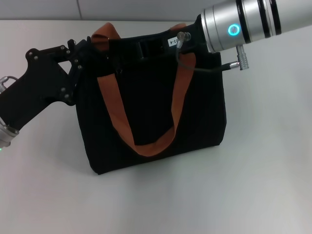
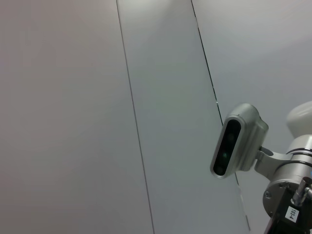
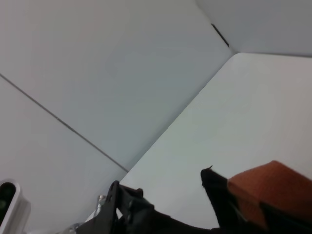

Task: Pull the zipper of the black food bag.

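The black food bag (image 1: 146, 117) stands upright in the middle of the white table, its front face toward me, with rust-brown handles (image 1: 114, 114). My left gripper (image 1: 85, 51) is against the bag's upper left corner. My right gripper (image 1: 146, 48) reaches in from the right, low over the bag's top edge, black against black fabric. The zipper is hidden from me. The right wrist view shows a brown handle (image 3: 270, 190), a bit of black bag (image 3: 219, 195) and the left gripper (image 3: 127, 207) farther off.
The white table (image 1: 263, 175) spreads around the bag, with a grey wall behind it. The right arm's silver wrist (image 1: 234, 27) and its cable (image 1: 209, 68) hang over the bag's upper right corner. The left wrist view shows the right arm's wrist camera (image 2: 236, 141).
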Controlling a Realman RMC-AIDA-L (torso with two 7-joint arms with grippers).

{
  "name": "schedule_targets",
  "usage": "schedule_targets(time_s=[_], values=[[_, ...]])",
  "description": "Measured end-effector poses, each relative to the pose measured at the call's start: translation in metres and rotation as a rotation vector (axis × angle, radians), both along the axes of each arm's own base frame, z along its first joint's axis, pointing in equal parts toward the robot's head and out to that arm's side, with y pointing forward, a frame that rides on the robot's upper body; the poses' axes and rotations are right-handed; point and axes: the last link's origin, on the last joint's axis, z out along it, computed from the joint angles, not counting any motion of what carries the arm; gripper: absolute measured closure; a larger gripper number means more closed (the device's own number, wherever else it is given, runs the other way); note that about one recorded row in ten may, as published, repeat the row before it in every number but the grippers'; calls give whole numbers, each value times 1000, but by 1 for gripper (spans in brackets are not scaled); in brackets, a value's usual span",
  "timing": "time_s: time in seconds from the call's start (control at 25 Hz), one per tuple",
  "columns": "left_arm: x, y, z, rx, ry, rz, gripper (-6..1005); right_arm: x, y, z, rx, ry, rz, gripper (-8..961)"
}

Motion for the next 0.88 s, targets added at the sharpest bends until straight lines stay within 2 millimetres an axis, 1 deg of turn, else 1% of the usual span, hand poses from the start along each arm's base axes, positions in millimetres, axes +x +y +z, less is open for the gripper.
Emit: schedule_targets(time_s=[0.16,0.32,0.6,0.68,0.76,0.88], values=[[-2,-1,1,9,0,8,969,4,3,2,31,-34,-24,955],[-4,-1,2,21,2,18,969,10,7,9,77,-70,-56,954],[-6,-1,4,28,2,26,968,20,8,15,114,-98,-85,954],[-7,-1,5,34,1,32,968,24,8,18,129,-100,-94,955],[-8,-1,6,42,0,39,968,32,8,27,171,-110,-113,955],[-8,-1,7,45,-1,41,968,38,7,33,194,-113,-125,955]])
